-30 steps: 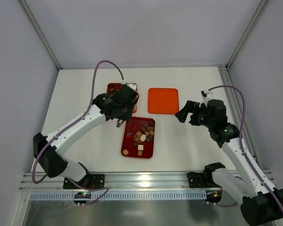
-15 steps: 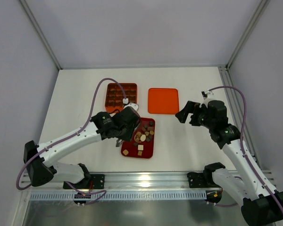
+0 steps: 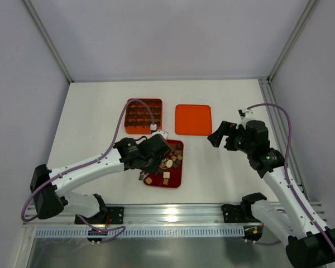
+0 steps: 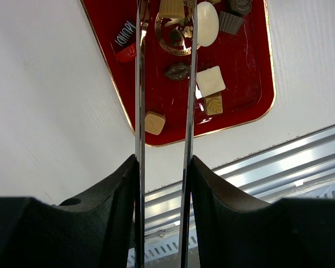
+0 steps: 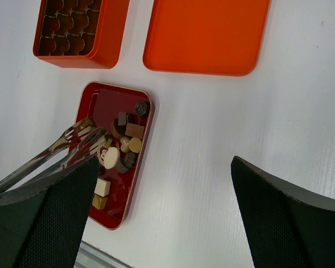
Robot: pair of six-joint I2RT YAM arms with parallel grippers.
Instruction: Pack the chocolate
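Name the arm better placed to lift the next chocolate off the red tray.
Left. The left hand holds tongs over the chocolates in the red tray; the right hand hangs open, away from it.

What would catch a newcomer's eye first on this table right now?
The left gripper holds metal tongs over the dark red tray near the front of the table, where mixed chocolates lie loose. Behind it, an orange grid box and a flat orange lid sit side by side; the right gripper hangs open to the right.
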